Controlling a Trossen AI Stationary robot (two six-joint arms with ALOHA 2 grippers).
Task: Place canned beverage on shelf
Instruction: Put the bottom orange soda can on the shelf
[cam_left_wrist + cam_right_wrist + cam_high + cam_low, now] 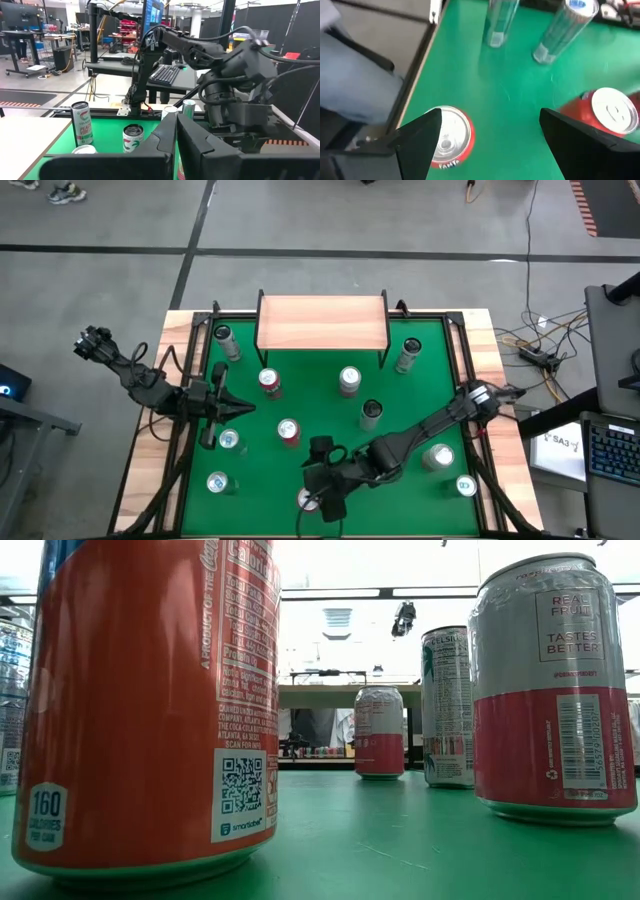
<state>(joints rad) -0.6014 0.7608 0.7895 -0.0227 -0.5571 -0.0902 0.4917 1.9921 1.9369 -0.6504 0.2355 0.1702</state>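
Observation:
The shelf (pixel 322 320), a light wood top on black legs, stands at the table's far middle. Several cans stand upright on the green table. An orange can (pixel 451 135) stands near the front edge (pixel 305 499) and looms large in the low view (pixel 150 710). My right gripper (pixel 490 117) hovers open above the table just beside it (pixel 324 498), one finger over the can's rim and the other toward a red can (pixel 610 112). My left gripper (pixel 240 408) waits shut at the table's left, pointing level toward the right (pixel 175 145).
A red can (pixel 288 431) and two blue-topped cans (pixel 229 440) (pixel 217 482) stand left of my right gripper. Silver cans (pixel 349 381) (pixel 371 413) (pixel 438 457) stand beside the right arm. Black frame rails and a wooden border (pixel 150 470) edge the table.

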